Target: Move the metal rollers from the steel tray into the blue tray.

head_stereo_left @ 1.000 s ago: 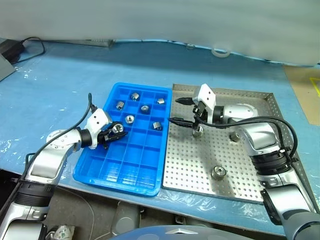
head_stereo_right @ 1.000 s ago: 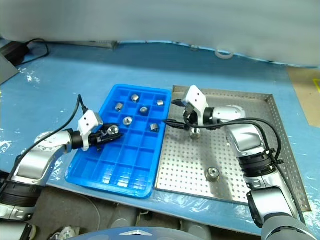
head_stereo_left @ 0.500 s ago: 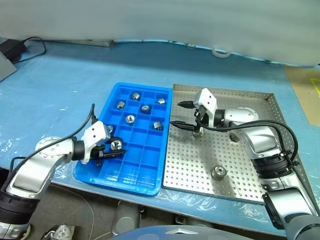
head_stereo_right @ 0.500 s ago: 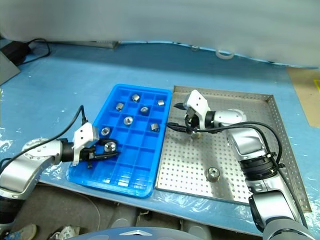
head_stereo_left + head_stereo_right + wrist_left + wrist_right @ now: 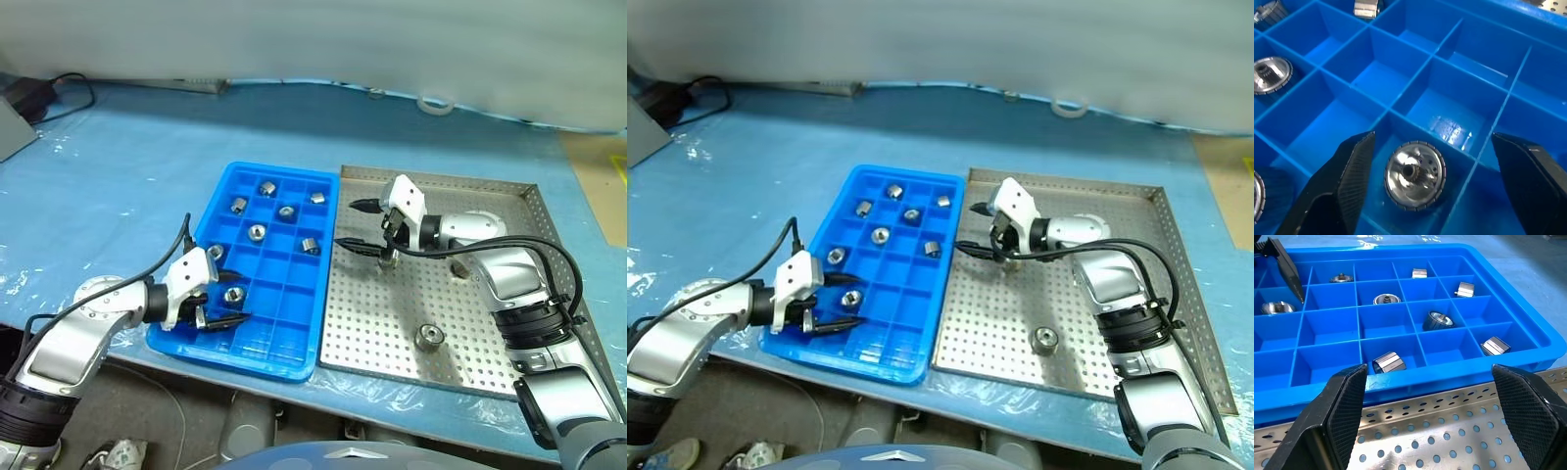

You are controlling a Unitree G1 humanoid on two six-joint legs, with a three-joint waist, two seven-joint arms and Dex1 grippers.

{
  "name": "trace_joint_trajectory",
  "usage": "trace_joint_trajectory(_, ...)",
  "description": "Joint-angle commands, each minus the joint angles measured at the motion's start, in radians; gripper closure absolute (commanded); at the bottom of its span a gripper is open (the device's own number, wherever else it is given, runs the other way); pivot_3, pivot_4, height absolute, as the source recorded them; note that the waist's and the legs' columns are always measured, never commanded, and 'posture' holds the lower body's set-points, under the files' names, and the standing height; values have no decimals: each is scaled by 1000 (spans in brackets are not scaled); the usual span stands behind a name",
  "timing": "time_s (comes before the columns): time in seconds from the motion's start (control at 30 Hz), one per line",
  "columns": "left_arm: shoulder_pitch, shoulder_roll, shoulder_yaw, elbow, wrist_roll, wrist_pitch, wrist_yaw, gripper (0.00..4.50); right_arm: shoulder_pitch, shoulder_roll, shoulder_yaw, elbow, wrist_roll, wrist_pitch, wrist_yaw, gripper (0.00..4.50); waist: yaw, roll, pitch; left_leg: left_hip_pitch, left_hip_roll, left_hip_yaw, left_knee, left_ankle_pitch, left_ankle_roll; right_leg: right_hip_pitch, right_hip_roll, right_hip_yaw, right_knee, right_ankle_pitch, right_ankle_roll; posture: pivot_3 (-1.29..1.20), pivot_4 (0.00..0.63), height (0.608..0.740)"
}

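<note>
Blue tray (image 5: 294, 345) holds eight metal rollers (image 5: 257, 232); three wait on the steel tray (image 5: 490, 367). Left gripper (image 5: 221, 296) and right gripper (image 5: 350, 224) both gape empty.

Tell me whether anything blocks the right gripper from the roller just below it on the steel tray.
Nothing visible does. The right gripper hangs open over the steel tray, and the roller sits on bare perforated metal beside its fingers.
</note>
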Motion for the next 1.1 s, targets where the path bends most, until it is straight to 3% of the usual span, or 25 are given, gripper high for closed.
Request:
trace_joint_trajectory(0.03, -107, -26, 78, -2, -63, 39, 48, 588, 4, -15, -26, -32, 12, -8, 4, 233, 5, 1, 0, 0, 0, 0, 0, 1, -1, 0, 0, 0, 0, 0, 0, -9, 150, 740)
trace_joint_trajectory(0.37, -365, -123, 27, 102, -140, 62, -5, 588, 55, -63, -104, -95, 31, 35, -43, 233, -11, -1, 0, 2, 0, 6, 0, 2, -3, 1, -4, 0, -2, 2, -1, -116, 150, 740)
trace_joint_trajectory(0.57, -538, -287, -120, 379, 1, -104, -26, 588, 135, -96, -173, -199, 42, 91, -99, 233, -39, -1, 0, -8, 1, 7, -1, 0, 8, -7, -4, -2, -2, 2, -1, -234, 150, 740)
trace_joint_trajectory(0.77, -721, -531, -205, 726, 78, -240, -50, 588, 254, -118, -275, -336, 67, 173, -178, 233, -70, -1, 0, -9, 1, 11, 1, -3, 14, -6, -6, -2, -4, 2, -1, -362, 150, 740)
trace_joint_trajectory(0.93, -837, -664, -225, 1008, 140, -340, -72, 588, 351, -132, -343, -445, 73, 227, -242, 233, -109, -1, 0, -8, 1, 13, 4, -5, 17, -6, -7, -1, -4, 2, -1, -459, 150, 740)
trace_joint_trajectory(1.1, -920, -732, -227, 1210, 219, -429, -32, 588, 428, -128, -383, -539, 87, 278, -293, 233, -140, -1, 0, -8, 1, 13, 4, -5, 18, -5, -7, -1, -5, 2, -1, -528, 150, 740)
